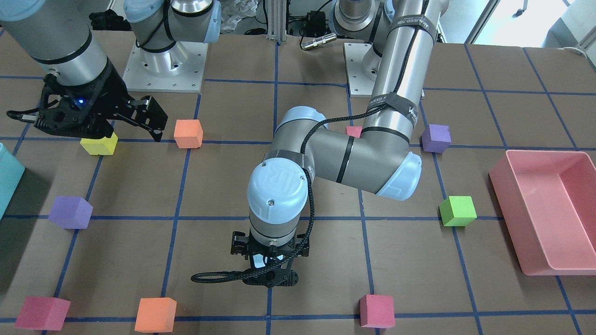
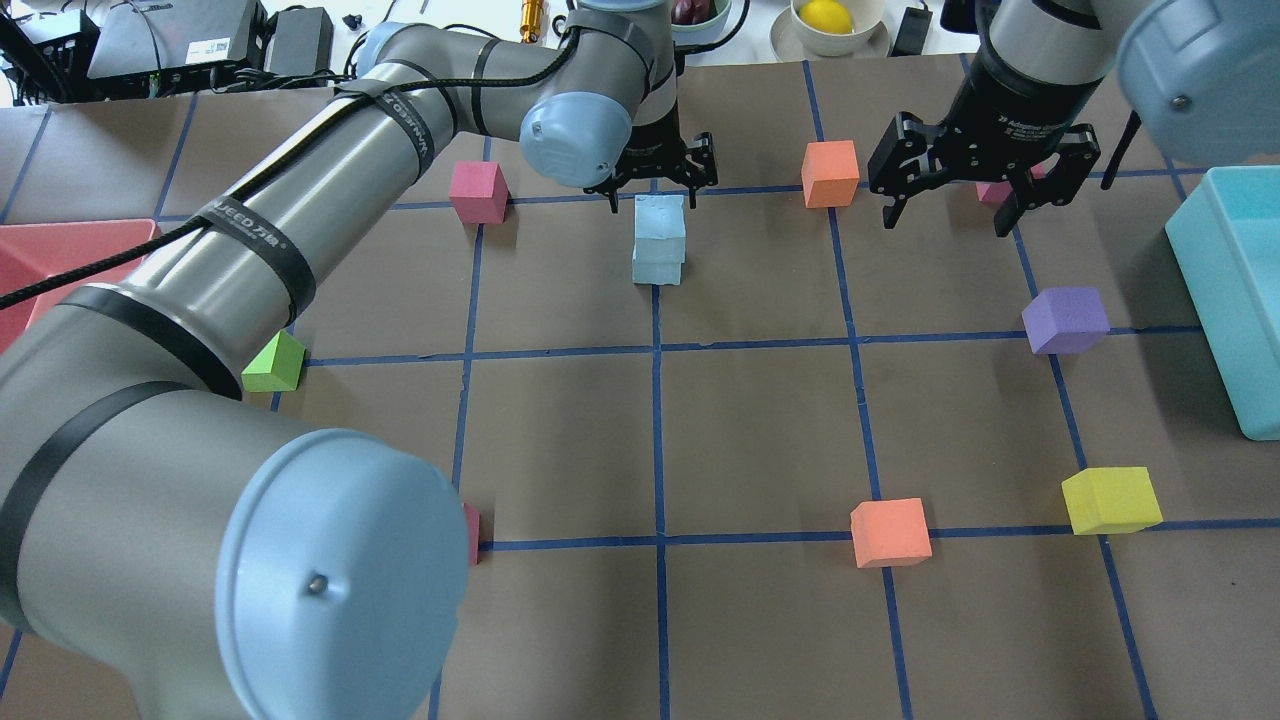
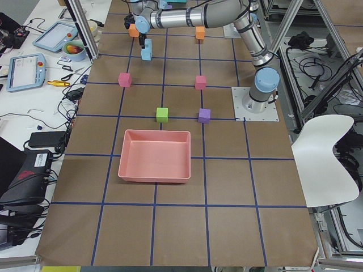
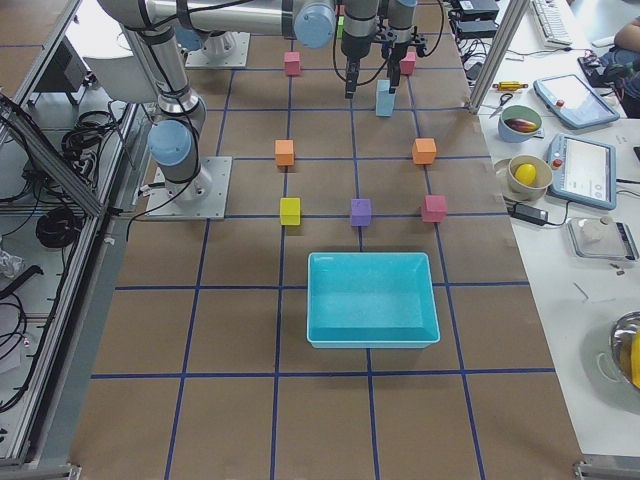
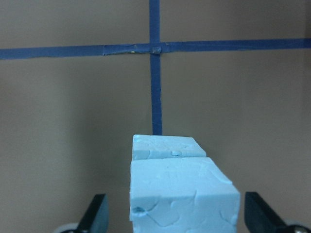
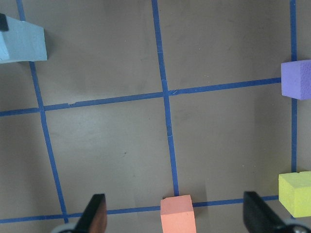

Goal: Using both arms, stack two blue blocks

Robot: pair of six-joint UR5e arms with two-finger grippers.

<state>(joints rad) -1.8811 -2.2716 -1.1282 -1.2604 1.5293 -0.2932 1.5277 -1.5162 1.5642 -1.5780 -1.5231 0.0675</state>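
Two blue blocks (image 2: 659,243) were found stacked on the table (image 2: 760,430), astride a blue tape line (image 2: 657,420); the left gripper (image 2: 651,195) was held over the top block, jaws spread wide to either side, neither touching foam; the right gripper (image 2: 947,222) was hovering well apart, jaws open; an orange cube (image 2: 830,173) was noted between the two grippers, a pink cube (image 2: 478,191) beside the stack's other flank; a second pink cube (image 2: 992,192) was partly hidden behind the right gripper.
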